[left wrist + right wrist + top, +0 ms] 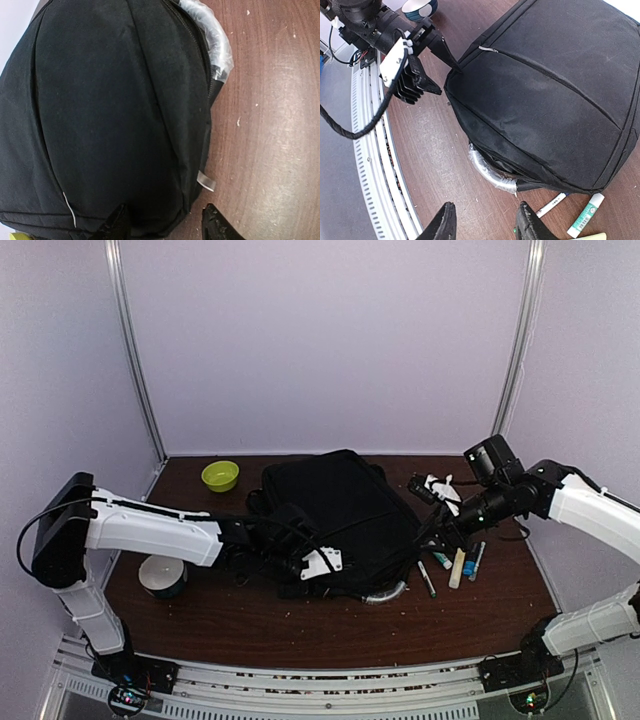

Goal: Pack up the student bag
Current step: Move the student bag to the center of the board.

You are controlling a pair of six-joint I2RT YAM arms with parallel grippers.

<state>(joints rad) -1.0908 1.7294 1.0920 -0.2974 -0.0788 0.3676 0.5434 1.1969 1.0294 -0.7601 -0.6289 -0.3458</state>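
Large black fabric backpack looks soft, floppy, fairly light; best gripped at its grey curved handle; left claw and right claw both part-open, empty

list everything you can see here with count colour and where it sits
student bag: one, black, middle of the table
grey handle: one, on the bag's near end, looks wrapped in clear plastic
bowl: one, green, far left, left of the bag
round container: one, white and grey, near left
pens and markers: about four, white, pale yellow, blue, right of the bag
table: one, brown wood
left gripper: one, black, open at the bag's edge
right gripper: one, black, open over bare table near the handle
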